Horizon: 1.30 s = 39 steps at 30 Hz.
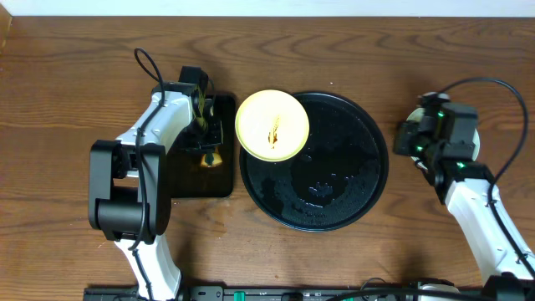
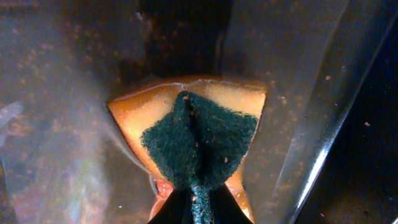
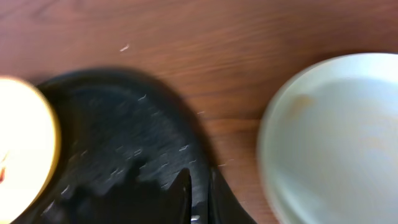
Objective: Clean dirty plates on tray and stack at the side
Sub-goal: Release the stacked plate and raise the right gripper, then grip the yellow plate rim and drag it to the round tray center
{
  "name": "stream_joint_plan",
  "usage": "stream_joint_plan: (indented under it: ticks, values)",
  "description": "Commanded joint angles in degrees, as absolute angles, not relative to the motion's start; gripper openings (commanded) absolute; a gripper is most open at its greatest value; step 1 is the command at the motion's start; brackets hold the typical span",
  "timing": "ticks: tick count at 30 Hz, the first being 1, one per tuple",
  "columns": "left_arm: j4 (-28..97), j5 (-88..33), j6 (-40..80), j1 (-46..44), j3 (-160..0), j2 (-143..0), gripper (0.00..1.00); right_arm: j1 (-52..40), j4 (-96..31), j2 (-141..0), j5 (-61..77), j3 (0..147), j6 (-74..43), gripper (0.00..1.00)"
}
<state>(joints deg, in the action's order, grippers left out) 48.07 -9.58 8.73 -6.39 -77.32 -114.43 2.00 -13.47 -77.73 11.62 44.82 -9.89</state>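
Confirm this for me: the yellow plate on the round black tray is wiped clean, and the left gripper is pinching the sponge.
Not quite. The yellow plate on the round black tray is not clean: the overhead view shows a brown smear in its centre. The left gripper is pinching the sponge.

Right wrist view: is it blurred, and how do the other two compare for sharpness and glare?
Right wrist: blurred throughout, edges of the pale plate and round black tray smeared. Left wrist: sponge sharp, surroundings hazy. Overhead: crisp, yellow plate overexposed, tray glossy with reflections.
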Motion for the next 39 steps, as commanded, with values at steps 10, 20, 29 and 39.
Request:
stream_joint_plan:
  ticks: [10,20,29,39]
  values:
    - [47.9,-11.3,7.8,-6.8,-76.2,-114.2,0.09,-6.2,-42.5,-87.4,11.4,77.3,1.6,0.33]
    - [47.9,-11.3,7.8,-6.8,-76.2,-114.2,0.09,-9.3,-41.0,-95.4,18.6,84.6,0.1,0.90]
    - [47.9,-11.3,7.8,-6.8,-76.2,-114.2,0.09,-15.2,-37.9,-104.7,19.9,84.6,-3.2,0.61]
    - [47.9,-11.3,7.8,-6.8,-76.2,-114.2,0.09,-19.0,-36.5,-115.9,21.0,84.6,-8.0,0.53]
